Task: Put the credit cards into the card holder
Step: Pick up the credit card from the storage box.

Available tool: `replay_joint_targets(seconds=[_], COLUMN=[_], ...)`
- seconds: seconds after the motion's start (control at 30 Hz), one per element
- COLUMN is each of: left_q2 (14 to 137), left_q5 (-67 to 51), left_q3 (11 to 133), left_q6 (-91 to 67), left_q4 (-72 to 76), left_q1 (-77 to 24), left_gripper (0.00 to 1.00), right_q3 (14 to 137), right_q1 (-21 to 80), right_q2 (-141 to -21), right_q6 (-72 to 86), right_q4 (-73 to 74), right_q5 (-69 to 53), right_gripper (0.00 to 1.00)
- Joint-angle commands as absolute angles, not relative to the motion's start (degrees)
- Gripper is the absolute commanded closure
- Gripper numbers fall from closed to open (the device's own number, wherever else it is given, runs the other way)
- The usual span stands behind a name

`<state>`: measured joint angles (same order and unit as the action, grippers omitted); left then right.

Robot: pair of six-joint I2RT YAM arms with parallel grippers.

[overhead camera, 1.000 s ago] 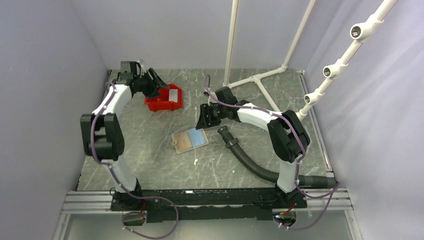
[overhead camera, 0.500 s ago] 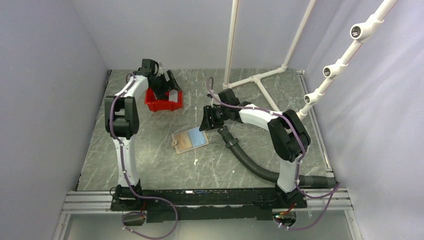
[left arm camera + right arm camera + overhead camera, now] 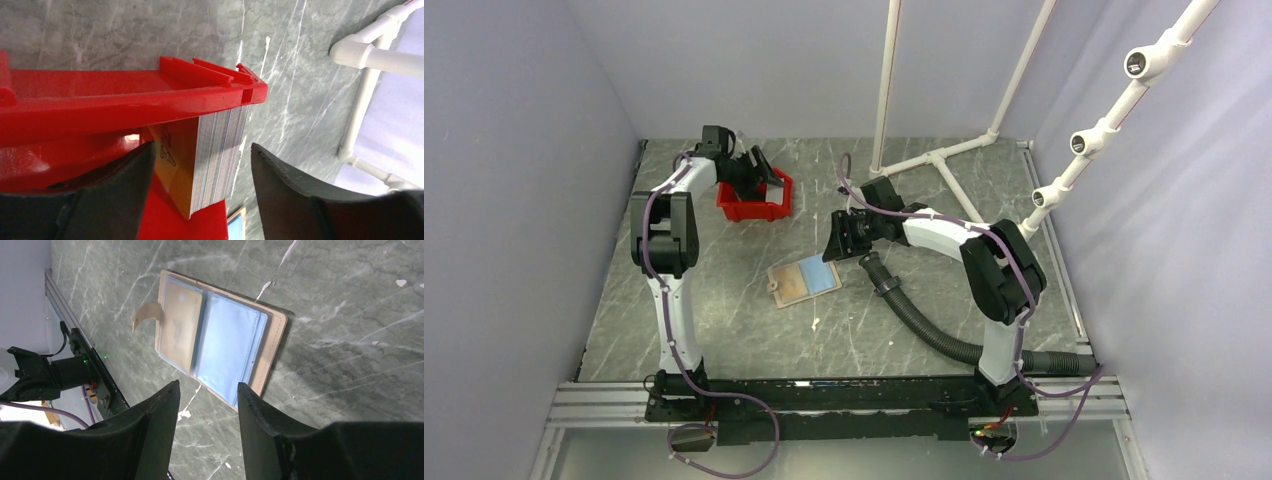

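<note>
The card holder (image 3: pixel 803 281) lies open on the table's middle, tan with a blue sleeve and a gold-brown card in it; it also shows in the right wrist view (image 3: pixel 220 355). A stack of credit cards (image 3: pixel 215 155) stands on edge inside the red bin (image 3: pixel 752 202), gold-brown face outward. My left gripper (image 3: pixel 759 175) is open over the bin, and in the left wrist view (image 3: pixel 200 167) its jaws sit either side of the stack without touching it. My right gripper (image 3: pixel 837 240) is open and empty, just right of and above the holder, as the right wrist view (image 3: pixel 207 390) shows.
A black corrugated hose (image 3: pixel 914 310) runs from beside the right gripper to the table's right edge. A white pipe frame (image 3: pixel 939 158) stands at the back right. The red bin's rim (image 3: pixel 125 100) shows in the left part of the left wrist view.
My left arm has swung right from the bin's left side to over the bin and lowered its open gripper around the card stack. The right arm has barely moved.
</note>
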<state>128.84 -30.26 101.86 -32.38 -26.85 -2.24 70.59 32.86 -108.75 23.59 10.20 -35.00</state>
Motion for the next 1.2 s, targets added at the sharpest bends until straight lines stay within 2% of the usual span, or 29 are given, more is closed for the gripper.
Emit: replay_joint_targets(seconds=[0.0,0.13,0.57,0.8,1.0,1.1,1.17], left_q2=[125.2,124.1,122.3,120.7,119.7,117.1,112.2], left_q5=[-34.3,-34.7,-35.1,-32.7,-27.3,-20.4,-17.2], left_q3=[101.9,100.3,99.6,99.7,103.3,105.1,101.9], left_q6=[-33.6,-33.9,-33.6,-32.1,-28.1,-24.9,-24.1], left_q4=[-24.9,-23.7,-23.1,-24.8,-31.4,-37.8,-36.7], left_q1=[-2.4,-2.3,-2.2,-2.2,-2.3,-2.2,-2.2], left_gripper=[0.30,0.42,0.60,0.76,0.98,1.00,1.00], right_q3=[70.3,70.3,70.2,70.2,70.1,70.6,71.0], right_q1=[32.6,32.6,32.6,32.6,32.5,32.6,32.8], right_q2=[-106.1,-106.3,-106.9,-106.9,-106.7,-106.6,-106.1], right_q6=[23.9,23.9,24.0,24.1,24.1,23.7,23.1], right_q4=[7.5,7.5,7.2,7.2,7.3,8.2,9.6], right_q5=[-36.3,-36.5,-36.8,-37.2,-37.2,-36.3,-34.1], right_gripper=[0.52,0.52,0.53,0.54,0.54,0.54,0.54])
